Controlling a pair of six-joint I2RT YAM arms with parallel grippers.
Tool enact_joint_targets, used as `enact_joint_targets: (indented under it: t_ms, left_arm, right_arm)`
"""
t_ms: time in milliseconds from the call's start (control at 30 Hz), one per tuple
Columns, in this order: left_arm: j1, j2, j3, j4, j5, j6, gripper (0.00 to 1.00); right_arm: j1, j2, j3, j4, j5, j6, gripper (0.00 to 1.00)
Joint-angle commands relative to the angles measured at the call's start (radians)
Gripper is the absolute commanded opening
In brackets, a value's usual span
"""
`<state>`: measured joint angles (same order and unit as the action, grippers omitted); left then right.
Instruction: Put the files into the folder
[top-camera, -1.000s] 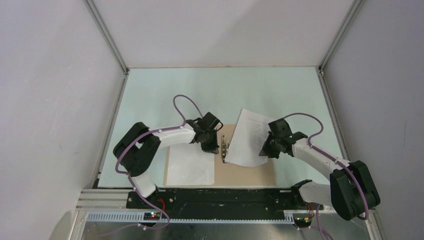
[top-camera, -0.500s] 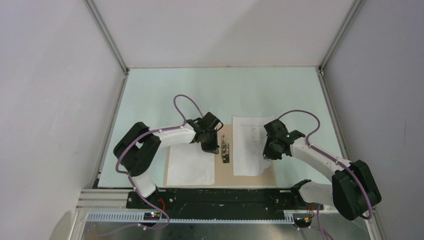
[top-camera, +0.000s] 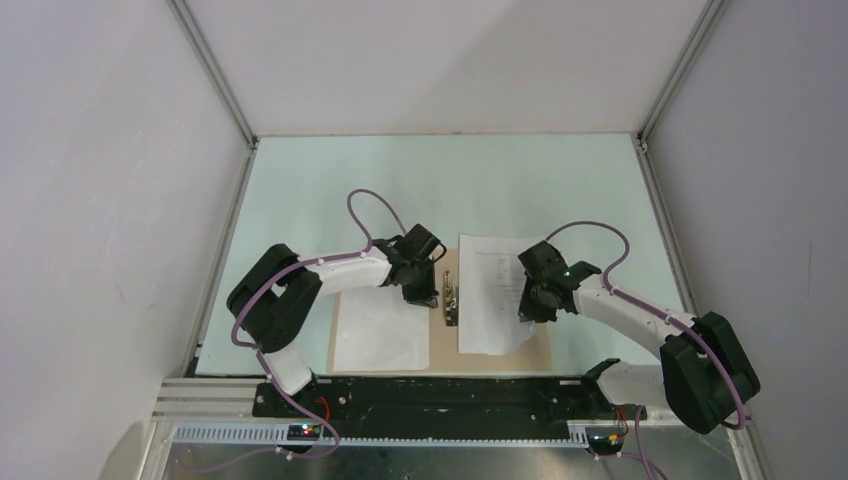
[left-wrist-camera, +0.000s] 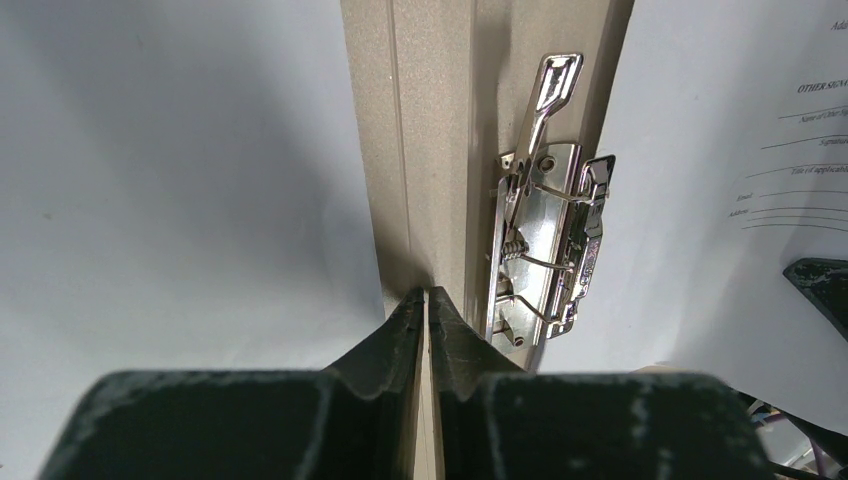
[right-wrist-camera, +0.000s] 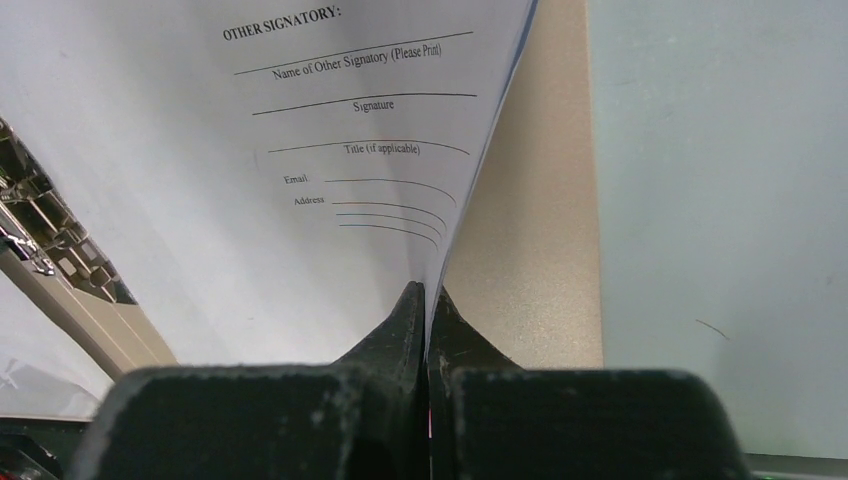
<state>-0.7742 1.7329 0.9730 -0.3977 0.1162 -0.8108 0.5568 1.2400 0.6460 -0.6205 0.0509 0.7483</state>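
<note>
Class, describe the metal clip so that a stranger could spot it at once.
Start at the tan folder lying open. By its spine, between the blank sheet and the printed sheet, sits the clip. It alone is shiny silver metal.

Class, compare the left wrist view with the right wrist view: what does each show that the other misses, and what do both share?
Left wrist only: the left gripper resting shut on the folder at its spine, and the metal clip whole. Right wrist only: the right gripper shut on the printed sheet at its edge, and the green table. Both: folder, printed sheet and clip, though only part of it in the right wrist view.
</note>
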Motion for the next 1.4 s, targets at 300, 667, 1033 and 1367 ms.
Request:
enact_joint_targets:
  t_ms: [300, 667, 1033, 1367]
  left_arm:
    - [-0.013, 0.052, -0.029, -0.053, -0.037, 0.032, 0.12]
    - [-0.012, 0.045, -0.036, -0.051, -0.038, 0.031, 0.12]
    - [-0.011, 0.039, -0.041, -0.052, -0.039, 0.028, 0.12]
    - [-0.012, 0.040, -0.038, -0.052, -0.034, 0.035, 0.12]
  right_arm:
    - [0.042, 0.011, 0.044, 0.000, 0.031, 0.015, 0.00]
    - [-0.225, -0.129, 0.098, 0.078, -0.211, 0.037, 0.00]
    - [-0.379, -0.198, 0.002, 0.342, -0.570, 0.311, 0.00]
    - [-0.466, -0.264, -0.229, 0.322, -0.507, 0.261, 0.00]
